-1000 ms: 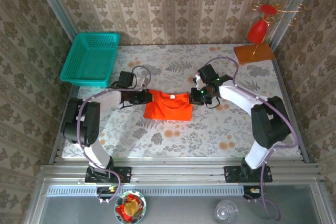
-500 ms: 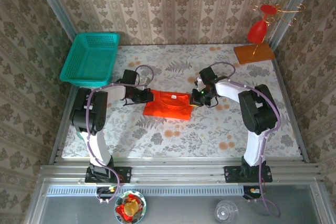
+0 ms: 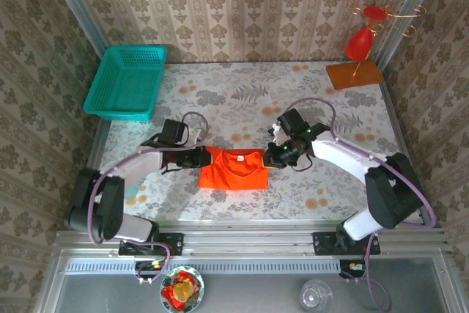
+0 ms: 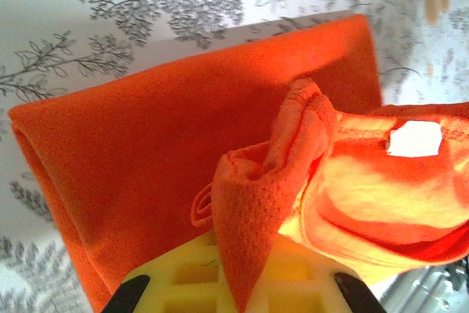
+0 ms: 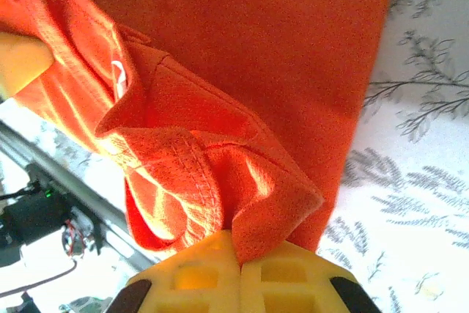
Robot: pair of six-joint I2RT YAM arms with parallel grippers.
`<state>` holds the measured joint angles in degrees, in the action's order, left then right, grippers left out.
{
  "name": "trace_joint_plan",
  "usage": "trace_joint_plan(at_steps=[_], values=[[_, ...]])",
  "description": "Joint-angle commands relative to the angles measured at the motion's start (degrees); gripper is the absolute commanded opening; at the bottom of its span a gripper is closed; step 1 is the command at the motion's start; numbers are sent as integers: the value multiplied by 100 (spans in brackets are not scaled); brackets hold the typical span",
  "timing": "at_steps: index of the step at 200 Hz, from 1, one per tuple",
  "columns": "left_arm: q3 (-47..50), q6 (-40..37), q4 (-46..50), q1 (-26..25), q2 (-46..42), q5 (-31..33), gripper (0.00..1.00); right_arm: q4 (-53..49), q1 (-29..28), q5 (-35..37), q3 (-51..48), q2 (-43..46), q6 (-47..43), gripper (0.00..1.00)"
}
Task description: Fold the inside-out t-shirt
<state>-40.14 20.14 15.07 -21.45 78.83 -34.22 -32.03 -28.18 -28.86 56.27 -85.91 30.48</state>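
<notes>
Both shoulders of the orange t-shirt (image 3: 234,172) are gripped, by left fingers (image 4: 183,280) and right fingers (image 5: 194,276). Its body lies nearward of them on the tabletop (image 3: 242,100).

Left pincer (image 3: 199,157) and right pincer (image 3: 272,153), both clamped shut, sit low, pointing inward toward each other.

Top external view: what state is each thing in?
inside-out t-shirt: partly folded, pinched at both far corners, white tag showing.
left gripper: shut on the t-shirt.
right gripper: shut on the t-shirt.
teal basket: upright.
red ornament: upright on its base.
</notes>
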Motion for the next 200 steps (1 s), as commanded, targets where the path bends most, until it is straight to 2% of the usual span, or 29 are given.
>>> trace_joint_plan(at_steps=[1,28,54,84,115,161,200], values=[[-224,120,285,136,-265,102,0,-412,-12,-99,475,95,33,0],[-782,-111,218,465,268,-215,0,-451,147,-246,1150,-556,-128,0],[-1436,-442,221,669,1264,-553,0,-236,401,-430,1694,-1470,-192,0],[-2044,-410,-52,937,2446,-674,0,-58,671,-495,2412,-2647,-191,0],[-2534,-447,-133,1003,3161,-822,0,175,831,-349,2459,-3304,-38,0],[-2569,-515,-18,1029,3281,-601,0,365,885,-260,2184,-3437,-51,0],[-2297,-490,-95,1020,3025,-288,0,673,781,-534,1962,-2781,66,0]])
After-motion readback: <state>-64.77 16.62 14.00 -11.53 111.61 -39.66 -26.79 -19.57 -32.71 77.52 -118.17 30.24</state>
